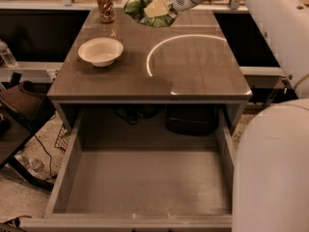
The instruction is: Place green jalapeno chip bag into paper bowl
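The green jalapeno chip bag (145,7) hangs in the air above the far middle of the table, held by my gripper (155,7), which comes in from the upper right on the white arm. The bag is green with pale patches and crumpled around the gripper. The paper bowl (100,51) is a shallow cream-white bowl on the left part of the table, in front of and to the left of the bag. The bowl holds nothing.
A tall brownish jar with a lid (105,6) stands at the far left of the grey table (193,76), behind the bowl. An open drawer (145,178) juts out below the front edge. My white arm and body (270,163) fill the right side.
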`<action>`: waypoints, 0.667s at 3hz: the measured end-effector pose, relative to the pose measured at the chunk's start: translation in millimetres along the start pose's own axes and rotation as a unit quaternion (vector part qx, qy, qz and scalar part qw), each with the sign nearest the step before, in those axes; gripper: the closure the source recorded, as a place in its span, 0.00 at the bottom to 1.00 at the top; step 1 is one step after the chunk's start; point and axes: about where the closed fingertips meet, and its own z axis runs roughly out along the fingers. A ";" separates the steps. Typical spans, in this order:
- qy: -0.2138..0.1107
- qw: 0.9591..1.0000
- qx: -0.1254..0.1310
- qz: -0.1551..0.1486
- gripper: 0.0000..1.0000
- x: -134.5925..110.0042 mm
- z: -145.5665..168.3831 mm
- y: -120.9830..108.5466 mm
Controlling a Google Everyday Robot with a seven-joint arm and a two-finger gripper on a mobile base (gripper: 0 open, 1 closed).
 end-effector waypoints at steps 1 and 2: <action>-0.018 1.000 -0.004 0.005 1.00 -8.8 12.5 19.0; -0.039 0.999 -0.016 0.002 1.00 -19.0 20.2 41.0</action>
